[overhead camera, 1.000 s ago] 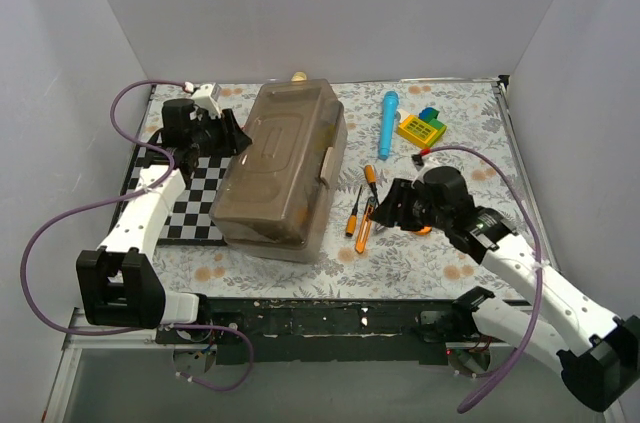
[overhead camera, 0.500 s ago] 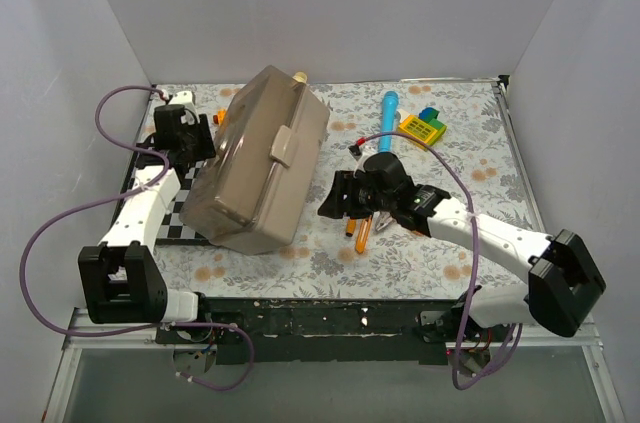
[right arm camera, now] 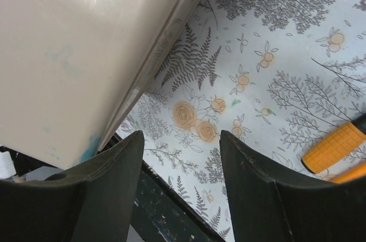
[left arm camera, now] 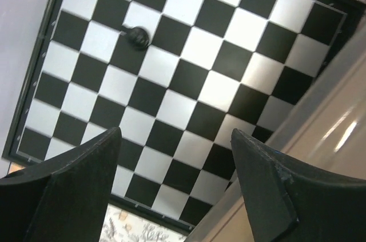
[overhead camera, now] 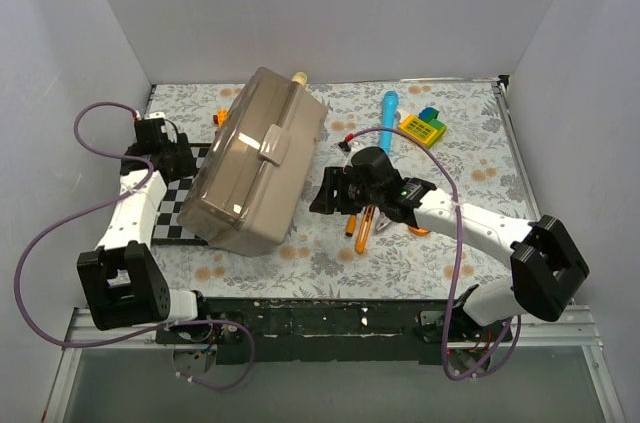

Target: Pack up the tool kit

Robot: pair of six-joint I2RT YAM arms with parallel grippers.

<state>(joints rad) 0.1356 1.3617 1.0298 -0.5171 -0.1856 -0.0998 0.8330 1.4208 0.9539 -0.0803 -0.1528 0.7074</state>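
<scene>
Since a second ago the toolbox [overhead camera: 255, 168] has gone from lying flat at mid-table to standing tipped on a long edge, latch side up, its left end now over the checkerboard [overhead camera: 160, 223]. The left arm has drawn back from it and the right arm has swung in to its right flank. Nearest, the screwdrivers [overhead camera: 361, 231] lie loose on the table [overhead camera: 470, 158], partly under the right arm, just beside the box. The right gripper [right arm camera: 180, 139] stands spread with nothing between its fingers, close to the box wall; contact cannot be confirmed. The left gripper [left arm camera: 175, 133] is likewise spread and empty above the checkerboard, near the box's left end. A small orange item [overhead camera: 220, 117] shows behind the box, unidentified. Farthest, the blue tool [overhead camera: 387, 123] and yellow block [overhead camera: 421, 129] lie together. Assessment: the box appears shut, no tool is seen inside it, and packing has yet to start.
</scene>
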